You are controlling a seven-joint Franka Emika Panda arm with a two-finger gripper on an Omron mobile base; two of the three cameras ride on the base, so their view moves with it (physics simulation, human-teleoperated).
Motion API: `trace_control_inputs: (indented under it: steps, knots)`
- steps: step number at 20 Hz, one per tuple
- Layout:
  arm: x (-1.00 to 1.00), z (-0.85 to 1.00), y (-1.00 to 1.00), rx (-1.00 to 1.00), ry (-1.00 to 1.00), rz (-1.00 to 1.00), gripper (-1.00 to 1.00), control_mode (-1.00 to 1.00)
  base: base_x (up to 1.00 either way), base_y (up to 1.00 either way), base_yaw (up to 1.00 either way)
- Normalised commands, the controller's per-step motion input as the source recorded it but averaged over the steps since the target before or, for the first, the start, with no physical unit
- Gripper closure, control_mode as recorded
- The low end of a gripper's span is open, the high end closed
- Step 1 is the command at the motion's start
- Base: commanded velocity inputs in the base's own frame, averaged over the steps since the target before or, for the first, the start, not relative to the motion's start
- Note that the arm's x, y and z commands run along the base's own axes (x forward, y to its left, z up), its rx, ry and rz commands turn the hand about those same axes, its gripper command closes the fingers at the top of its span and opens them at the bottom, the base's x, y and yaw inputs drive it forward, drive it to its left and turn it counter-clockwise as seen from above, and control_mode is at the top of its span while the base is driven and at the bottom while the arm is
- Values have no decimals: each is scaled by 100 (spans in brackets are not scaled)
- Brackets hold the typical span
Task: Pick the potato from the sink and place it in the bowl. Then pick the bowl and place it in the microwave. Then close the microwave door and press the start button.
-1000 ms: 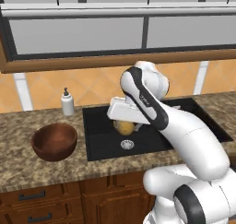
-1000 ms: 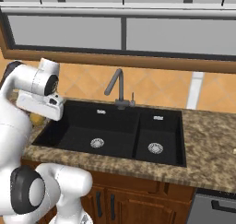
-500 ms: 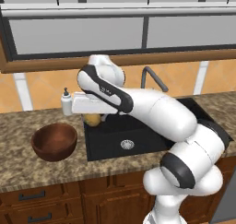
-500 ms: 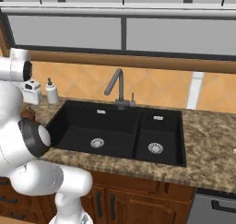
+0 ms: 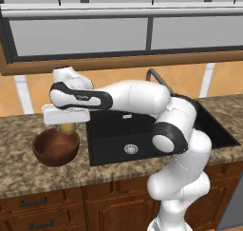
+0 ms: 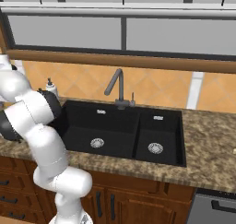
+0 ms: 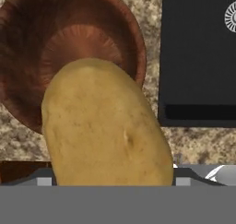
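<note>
Left base view: the gripper (image 5: 67, 126) sits at middle left of the frame, directly above the bowl (image 5: 55, 147), its jaws closed on the potato (image 5: 67, 128). The bowl stands on the stone counter (image 5: 28, 170) just left of the sink (image 5: 137, 135). In the hand view the potato (image 7: 103, 131) fills the lower centre, overlapping the bowl's rim (image 7: 140, 57).

Worktop (image 5: 28, 170): speckled brown granite, wood cabinets beneath | Sink (image 5: 118, 132): black double basin recessed mid-worktop, faucet (image 6: 115, 87) at back edge | Bowl (image 5: 55, 147): upright on worktop just left of sink, near front edge | Soap bottle (image 6: 50, 87): at back edge, left of sink
</note>
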Motion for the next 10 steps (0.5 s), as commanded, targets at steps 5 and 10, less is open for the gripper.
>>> trace_control_inputs:
  steps: [5,10]
  knots:
    - [51,-58,66,-5,-9,-4,100,-100,0,0,0]
    - [53,-47,26,-2,3,-5,100,-100,0,0,0]
